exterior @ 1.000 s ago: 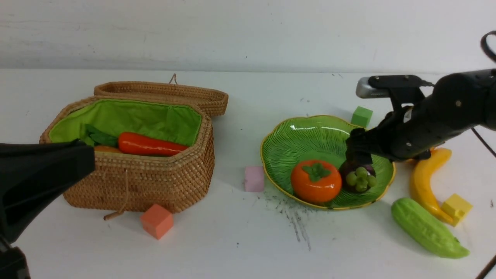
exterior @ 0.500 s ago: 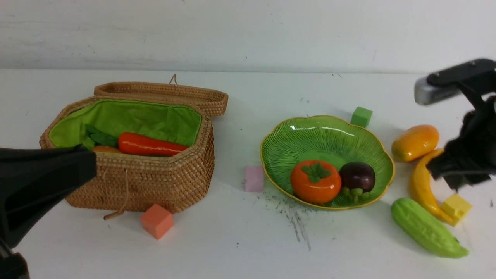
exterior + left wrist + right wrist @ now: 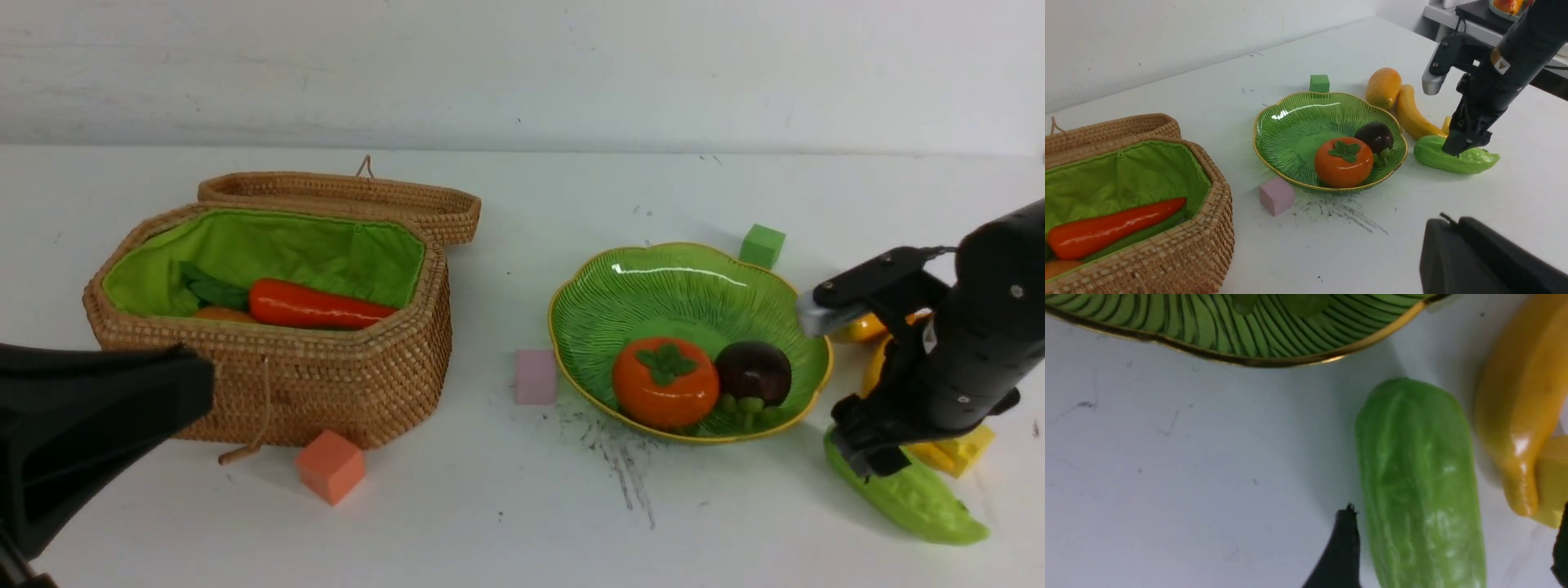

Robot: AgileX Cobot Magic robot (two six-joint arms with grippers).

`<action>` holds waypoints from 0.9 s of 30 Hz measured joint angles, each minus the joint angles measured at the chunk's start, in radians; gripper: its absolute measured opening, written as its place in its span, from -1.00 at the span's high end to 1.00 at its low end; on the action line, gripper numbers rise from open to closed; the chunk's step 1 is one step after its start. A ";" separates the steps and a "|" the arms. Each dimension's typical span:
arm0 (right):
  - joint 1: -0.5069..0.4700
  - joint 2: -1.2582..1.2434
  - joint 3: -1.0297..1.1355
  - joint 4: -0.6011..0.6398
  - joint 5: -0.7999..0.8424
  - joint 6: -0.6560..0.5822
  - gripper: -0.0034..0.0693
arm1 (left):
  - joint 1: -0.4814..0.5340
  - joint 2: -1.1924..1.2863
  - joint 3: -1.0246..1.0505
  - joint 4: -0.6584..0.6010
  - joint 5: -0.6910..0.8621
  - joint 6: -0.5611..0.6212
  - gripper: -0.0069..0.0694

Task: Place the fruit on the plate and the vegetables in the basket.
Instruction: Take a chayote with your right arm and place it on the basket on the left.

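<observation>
Right hand (image 3: 1453, 555) is wide open and down over the gourd (image 3: 1417, 490), one finger on each side of it. It isn't squeezing yet, and the far finger is cut off at the frame edge, so I can't tell if either one touches. From the front the arm covers the gourd's far end, and the rest lies on the surface (image 3: 490, 506) just right of the plate (image 3: 678, 286).

The banana (image 3: 1412, 116) and mango (image 3: 1383, 81) sit behind the gourd. They show fine from the left wrist, but from the front they're nearly all hidden behind the arm. A yellow cube (image 3: 955, 453) pokes out under it too.

The persimmon (image 3: 665, 382) and mangosteen (image 3: 753, 371) are on the plate, side by side and touching. A green cube (image 3: 762, 245) is behind the plate and a pink cube (image 3: 535, 377) is at its left edge.

The basket (image 3: 310, 384) sits far left with its lid back and the carrot (image 3: 318, 306) inside. There's a tan-orange sliver next to the carrot, too buried to name. An orange cube (image 3: 330, 465) is out front.

Left hand (image 3: 163, 392) is just a dark blob low in the corner, closed, with nothing visible in it.
</observation>
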 joint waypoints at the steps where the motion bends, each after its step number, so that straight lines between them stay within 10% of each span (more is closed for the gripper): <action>1: 0.000 0.018 0.000 0.000 -0.007 -0.002 -0.85 | 0.000 0.000 0.000 0.000 0.000 0.000 0.77; 27: -0.002 0.152 -0.005 0.102 -0.002 -0.028 -0.30 | 0.000 0.000 0.000 0.001 0.004 0.000 0.75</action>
